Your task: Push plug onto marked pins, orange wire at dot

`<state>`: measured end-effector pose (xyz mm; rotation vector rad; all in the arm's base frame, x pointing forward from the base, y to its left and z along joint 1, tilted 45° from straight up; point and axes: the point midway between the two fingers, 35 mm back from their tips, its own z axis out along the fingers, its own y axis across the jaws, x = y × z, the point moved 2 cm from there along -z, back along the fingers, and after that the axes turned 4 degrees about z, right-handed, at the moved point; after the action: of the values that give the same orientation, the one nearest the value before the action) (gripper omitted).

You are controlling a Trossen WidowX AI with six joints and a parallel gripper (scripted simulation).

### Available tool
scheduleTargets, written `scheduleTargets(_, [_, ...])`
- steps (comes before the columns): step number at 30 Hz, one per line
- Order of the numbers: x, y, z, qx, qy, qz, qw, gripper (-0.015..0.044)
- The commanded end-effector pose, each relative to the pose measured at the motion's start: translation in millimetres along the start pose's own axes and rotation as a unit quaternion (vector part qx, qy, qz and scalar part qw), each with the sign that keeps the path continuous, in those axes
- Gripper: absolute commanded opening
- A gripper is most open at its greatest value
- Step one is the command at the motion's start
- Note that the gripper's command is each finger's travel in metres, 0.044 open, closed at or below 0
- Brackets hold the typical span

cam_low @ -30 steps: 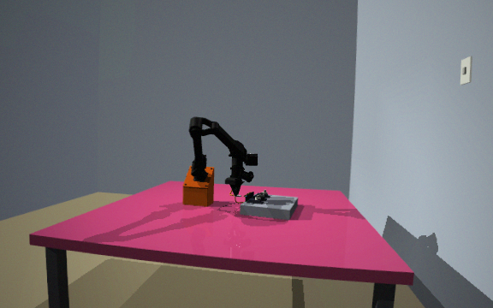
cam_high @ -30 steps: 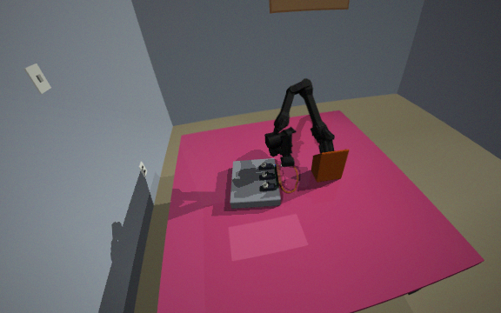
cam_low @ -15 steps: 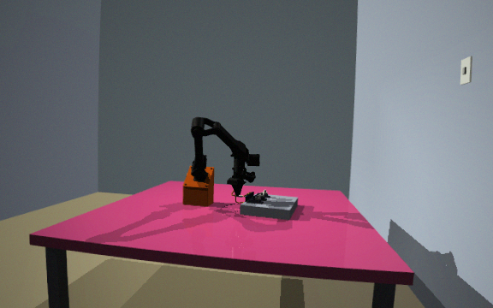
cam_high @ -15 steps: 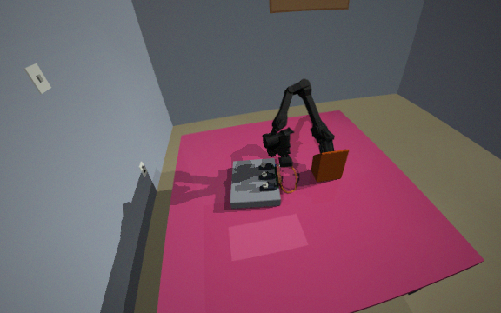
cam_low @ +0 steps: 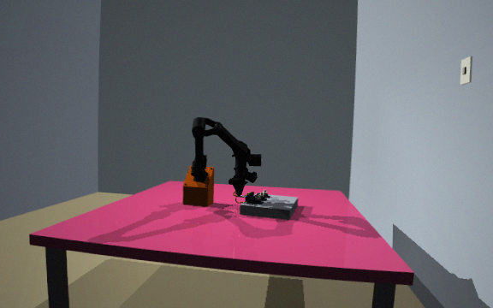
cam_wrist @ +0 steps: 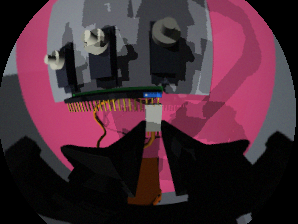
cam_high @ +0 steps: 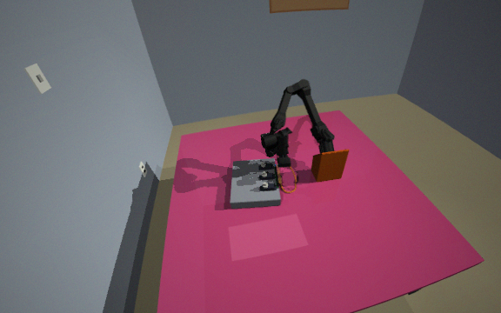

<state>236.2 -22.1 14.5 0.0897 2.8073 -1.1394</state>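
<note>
The grey holder (cam_high: 255, 198) (cam_low: 267, 210) carries three dark servos; its row of thin pins (cam_wrist: 120, 105) sticks out toward the gripper. A blue band (cam_wrist: 154, 95) marks pins at the right end of the row in the wrist view, with a pale dot at its left end. My gripper (cam_high: 283, 163) (cam_low: 239, 195) (cam_wrist: 153, 123) is shut on the pale plug (cam_wrist: 153, 116), just off the holder's near edge. The plug's front is at the tips of the banded pins, roughly square to the row; whether they touch or enter the holes cannot be told. The orange-brown lead (cam_high: 289, 191) (cam_wrist: 102, 129) loops beside the holder.
The orange arm base (cam_high: 332, 167) (cam_low: 198, 196) (cam_wrist: 147, 177) stands on the pink table (cam_high: 364, 226) (cam_low: 144, 239), behind the gripper. The servos (cam_high: 268, 186) (cam_wrist: 164, 57) rise from the holder top close to the pin row. The arm's shadow falls over the holder.
</note>
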Motion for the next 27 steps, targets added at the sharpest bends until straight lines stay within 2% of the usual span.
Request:
scheduleTargets(1, [-4.1,-0.9,-0.7,0.003,-0.002,-0.001,1.0,0.0])
scheduleTargets(14, [-12.2,-0.8,-1.2,0.003,-0.002,-0.001,1.0,0.0])
scheduleTargets(23, [-7.9,1.9,-0.6,0.002,-0.002,-0.001,1.0,0.0236])
scheduleTargets(27, [-9.3,3.5,-32.8,0.0,-0.002,-0.001,1.0,0.0341])
